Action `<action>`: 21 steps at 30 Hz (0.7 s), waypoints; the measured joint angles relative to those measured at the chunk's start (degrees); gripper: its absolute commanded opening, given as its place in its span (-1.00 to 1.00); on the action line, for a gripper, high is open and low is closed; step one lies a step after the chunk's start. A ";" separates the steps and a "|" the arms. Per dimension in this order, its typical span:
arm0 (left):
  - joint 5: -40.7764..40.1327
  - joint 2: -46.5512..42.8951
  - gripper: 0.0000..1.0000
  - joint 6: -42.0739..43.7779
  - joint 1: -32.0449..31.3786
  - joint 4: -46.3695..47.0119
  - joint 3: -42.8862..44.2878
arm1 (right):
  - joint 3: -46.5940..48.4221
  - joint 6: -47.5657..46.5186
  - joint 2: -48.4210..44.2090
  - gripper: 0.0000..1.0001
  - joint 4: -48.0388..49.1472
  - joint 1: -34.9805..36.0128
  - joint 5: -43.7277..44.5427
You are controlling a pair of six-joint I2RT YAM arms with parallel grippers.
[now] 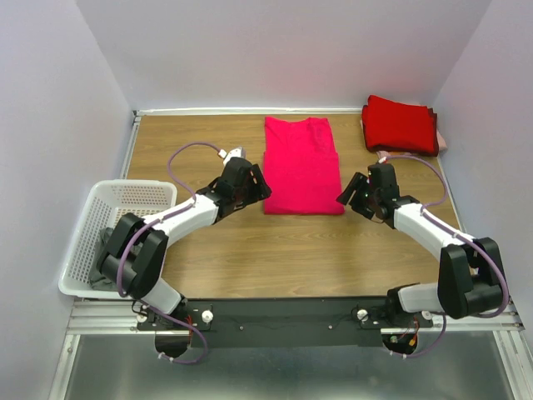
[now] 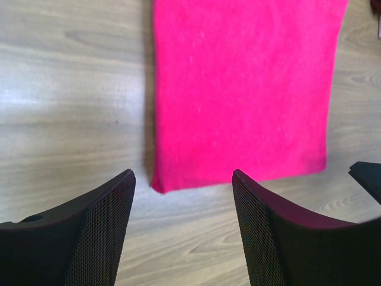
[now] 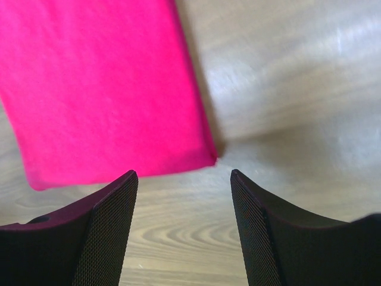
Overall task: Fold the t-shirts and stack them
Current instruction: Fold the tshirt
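Pink-red t-shirt [image 1: 301, 167] folded flat on wooden table [image 1: 216, 258], unobstructed. Deeper red folded shirts [image 1: 400, 125] beyond its far right corner; white lattice basket [image 1: 117, 225] well off its left. Left gripper [image 1: 260, 185] just beside its near left corner, right gripper [image 1: 348, 192] just beside its near right corner, both spread wide, empty.

The flat t-shirt [image 1: 302, 167] is plain bright pink-red. Right of it and further back, the stacked t-shirts [image 1: 400, 125] are a deeper red. The table [image 1: 250, 258] under it is brown wood grain. Left of it is a white lattice basket [image 1: 125, 200]. The arms [image 1: 187, 218] are white and black, with lilac cables [image 1: 170, 167]. The left gripper [image 2: 183, 179] and right gripper [image 3: 181, 176] have black, fine-meshed fingers [image 2: 101, 232].
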 measured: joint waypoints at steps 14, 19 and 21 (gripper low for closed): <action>-0.59 3.10 0.47 -3.52 -4.48 1.75 -3.06 | -4.74 3.34 -0.76 0.36 0.83 1.11 -0.02; -0.59 5.33 0.47 -3.89 -4.31 2.12 -2.58 | -4.52 4.15 1.86 0.33 1.38 1.22 0.00; -0.59 5.86 0.45 -4.39 -4.17 2.16 -2.36 | -4.24 4.22 2.84 0.30 1.42 1.22 0.02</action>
